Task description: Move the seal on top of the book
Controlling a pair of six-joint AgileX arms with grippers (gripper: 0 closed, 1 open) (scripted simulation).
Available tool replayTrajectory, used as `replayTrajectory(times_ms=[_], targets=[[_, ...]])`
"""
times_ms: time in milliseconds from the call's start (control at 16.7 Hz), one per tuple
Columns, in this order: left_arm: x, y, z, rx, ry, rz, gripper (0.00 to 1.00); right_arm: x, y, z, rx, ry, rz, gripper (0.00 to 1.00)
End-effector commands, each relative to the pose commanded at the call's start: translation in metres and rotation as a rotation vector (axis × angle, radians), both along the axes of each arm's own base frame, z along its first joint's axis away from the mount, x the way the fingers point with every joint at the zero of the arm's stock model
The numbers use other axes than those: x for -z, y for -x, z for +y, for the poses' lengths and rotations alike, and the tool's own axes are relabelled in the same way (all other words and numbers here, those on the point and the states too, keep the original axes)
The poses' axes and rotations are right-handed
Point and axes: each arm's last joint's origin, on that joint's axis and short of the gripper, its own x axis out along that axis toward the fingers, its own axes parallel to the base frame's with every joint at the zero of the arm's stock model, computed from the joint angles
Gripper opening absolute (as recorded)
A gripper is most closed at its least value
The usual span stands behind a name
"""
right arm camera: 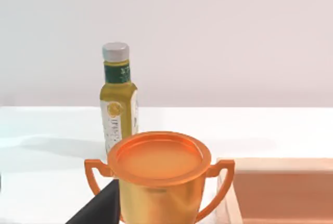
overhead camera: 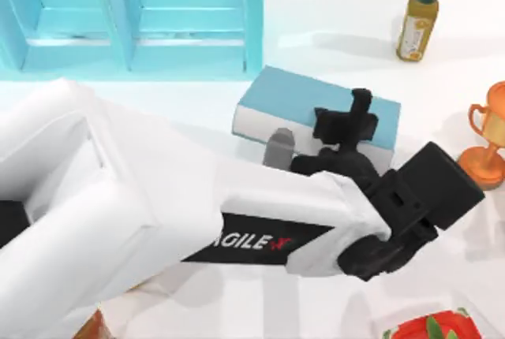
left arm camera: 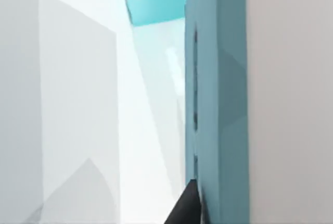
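Left gripper (overhead camera: 357, 122) over book (overhead camera: 293, 96), near its front edge; can't tell finger state. Seal position can't be told, placement unconfirmed. Right arm parked by trophy (right arm camera: 158, 174).

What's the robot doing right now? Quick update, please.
Left hand over the book, fingers unclear. Seal hidden. Trophy and bottle stand clear at the right.

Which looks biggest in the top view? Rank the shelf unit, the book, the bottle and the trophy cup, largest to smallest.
1. Shelf unit, though the frame's edge cuts it off.
2. Book, partly covered by the left arm.
3. and 4. Bottle and trophy cup look alike; the cup is cut off at the edge, so I leave them unranked.
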Motion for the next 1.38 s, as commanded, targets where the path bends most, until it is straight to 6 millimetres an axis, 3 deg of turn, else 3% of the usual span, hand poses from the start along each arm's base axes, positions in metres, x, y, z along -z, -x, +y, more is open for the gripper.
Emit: replayTrajectory(times_ms=[300,1080,1380], targets=[[0.002,0.004,-0.016,-0.097,0.138,-0.086,0.00,0.000,0.000,0.000,0.000,0.000,0.000,1.00],[0.001,0.008,-0.018,-0.106,0.149,-0.095,0.00,0.000,0.000,0.000,0.000,0.000,0.000,1.00],[0.019,0.007,-0.017,-0.108,0.145,-0.090,0.00,0.000,0.000,0.000,0.000,0.000,0.000,1.00]])
